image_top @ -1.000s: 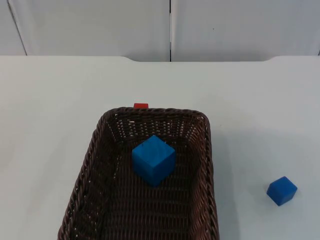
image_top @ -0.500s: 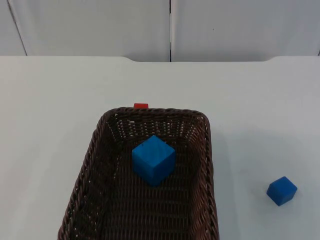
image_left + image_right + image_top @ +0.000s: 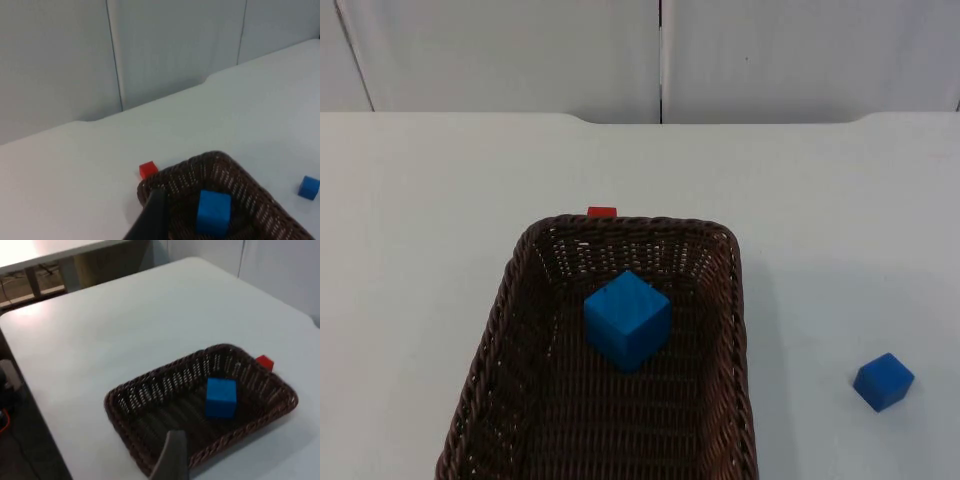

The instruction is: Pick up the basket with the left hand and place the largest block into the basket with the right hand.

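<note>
Wicker basket holds large blue block; tools well away.

A white table top ends at a grey partition wall.

Count: 1 dark wicker basket. 3 blocks total: 1 large blue block inside the basket, 1 small blue block on the surface right of the basket, 1 small red block just behind the basket's far rim.
</note>
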Robot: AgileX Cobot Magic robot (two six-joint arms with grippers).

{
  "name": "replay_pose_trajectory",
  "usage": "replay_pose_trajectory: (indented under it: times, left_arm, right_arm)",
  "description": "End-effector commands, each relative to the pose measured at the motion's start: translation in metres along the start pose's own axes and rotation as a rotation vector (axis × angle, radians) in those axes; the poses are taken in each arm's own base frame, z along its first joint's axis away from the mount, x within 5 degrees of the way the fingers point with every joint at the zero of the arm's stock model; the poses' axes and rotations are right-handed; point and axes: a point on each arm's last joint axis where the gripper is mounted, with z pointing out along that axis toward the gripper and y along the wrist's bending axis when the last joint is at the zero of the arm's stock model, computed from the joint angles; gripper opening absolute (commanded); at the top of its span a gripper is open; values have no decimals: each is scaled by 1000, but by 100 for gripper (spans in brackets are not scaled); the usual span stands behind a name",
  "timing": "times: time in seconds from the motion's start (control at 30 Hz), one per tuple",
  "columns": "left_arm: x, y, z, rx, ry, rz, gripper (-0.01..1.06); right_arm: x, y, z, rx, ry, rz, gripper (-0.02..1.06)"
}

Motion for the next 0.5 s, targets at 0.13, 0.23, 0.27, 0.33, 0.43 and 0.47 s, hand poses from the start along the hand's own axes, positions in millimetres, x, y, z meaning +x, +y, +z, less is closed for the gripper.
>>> replay_pose_trajectory:
  times: [0.13,0.23,0.27,0.33,0.43,0.47]
  left_arm:
    - [31,-3,-6,-7,-6,4,88]
    - [39,-6,-16,-19,-31,29,88]
    - [39,-6,-16,-19,-31,29,88]
    - [41,-6,-23,-33,-62,44,88]
    - [46,-8,-27,-33,-77,36,88]
    - [50,-8,-28,-31,-72,27,88]
  right_arm:
    - [12,6,-17,-21,25,-3,70]
    - [17,7,-26,-13,9,9,70]
    - [17,7,-26,-13,9,9,70]
    - [21,6,-32,22,8,19,70]
    - [28,2,-41,92,11,49,70]
    - [31,2,-44,99,5,46,70]
